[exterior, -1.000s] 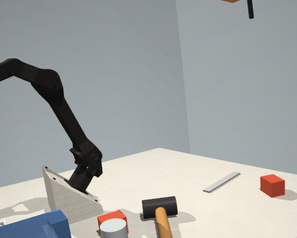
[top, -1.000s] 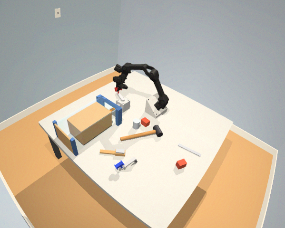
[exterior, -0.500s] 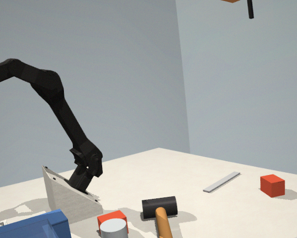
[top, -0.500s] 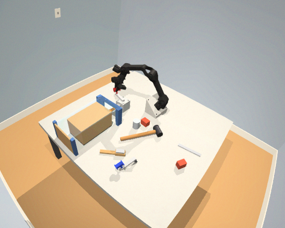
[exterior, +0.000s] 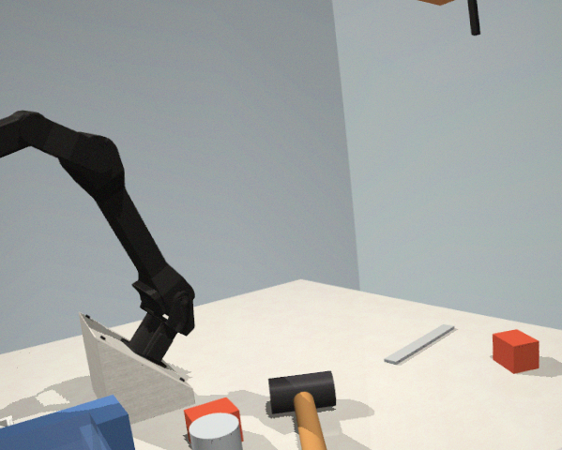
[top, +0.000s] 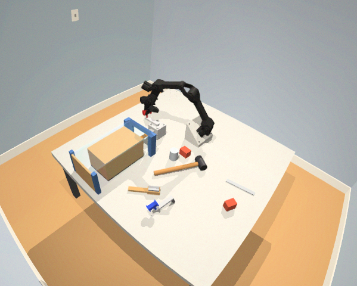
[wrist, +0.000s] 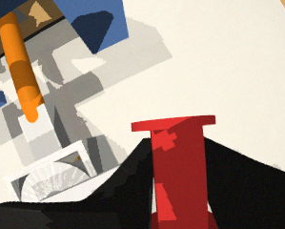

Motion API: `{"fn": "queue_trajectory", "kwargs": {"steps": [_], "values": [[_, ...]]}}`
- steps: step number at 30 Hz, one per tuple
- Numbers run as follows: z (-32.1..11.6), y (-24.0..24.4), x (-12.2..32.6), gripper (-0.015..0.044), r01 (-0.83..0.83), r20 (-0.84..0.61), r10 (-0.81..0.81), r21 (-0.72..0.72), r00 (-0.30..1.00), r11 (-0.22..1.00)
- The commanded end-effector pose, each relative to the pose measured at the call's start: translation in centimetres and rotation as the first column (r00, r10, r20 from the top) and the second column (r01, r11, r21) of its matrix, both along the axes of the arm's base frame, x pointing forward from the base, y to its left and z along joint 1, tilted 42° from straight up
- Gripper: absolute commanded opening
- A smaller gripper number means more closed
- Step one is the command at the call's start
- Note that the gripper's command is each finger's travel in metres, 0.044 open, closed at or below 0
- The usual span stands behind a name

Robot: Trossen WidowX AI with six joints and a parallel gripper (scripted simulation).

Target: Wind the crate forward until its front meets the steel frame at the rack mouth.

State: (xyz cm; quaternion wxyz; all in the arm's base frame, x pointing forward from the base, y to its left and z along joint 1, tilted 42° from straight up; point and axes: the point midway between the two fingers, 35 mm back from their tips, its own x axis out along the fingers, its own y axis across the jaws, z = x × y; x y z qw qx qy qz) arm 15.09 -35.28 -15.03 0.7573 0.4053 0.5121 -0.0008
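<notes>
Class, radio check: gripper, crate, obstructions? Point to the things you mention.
Gripper (top: 145, 112) (wrist: 171, 143) shut on red handle grip (top: 144, 112) (wrist: 180, 167). Crate (top: 117, 144) flat, short of blue frame (top: 154, 144) (exterior: 52, 422). No obstruction visible between them.

A mallet (top: 179, 168) (exterior: 302, 393) lies near a grey cylinder (top: 173, 154) (exterior: 215, 430) and a red block (top: 185, 151) (exterior: 212, 409).

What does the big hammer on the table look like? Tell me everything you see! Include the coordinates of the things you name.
The hammer (top: 180, 167) (exterior: 310, 420) has two parts: a long, round, orange-brown handle that looks like wood, and a fat black head shaped like a short drum, maybe rubber. It lies on its side on the pale table top, with the handle's far end pointing toward the crate's side of the table. A red block and a grey cylinder are close by, but neither touches it. Nothing is holding it.
</notes>
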Motion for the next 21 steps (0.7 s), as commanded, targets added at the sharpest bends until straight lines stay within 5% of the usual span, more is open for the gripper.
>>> {"fn": "queue_trajectory", "kwargs": {"steps": [1, 21], "values": [[0.2, 0.2, 2.0, 0.0, -0.011, 0.027, 0.011, 0.001, 1.0, 1.0], [0.7, 0.5, 4.0, 0.0, -0.011, 0.028, 0.011, 0.001, 1.0, 1.0]]}}
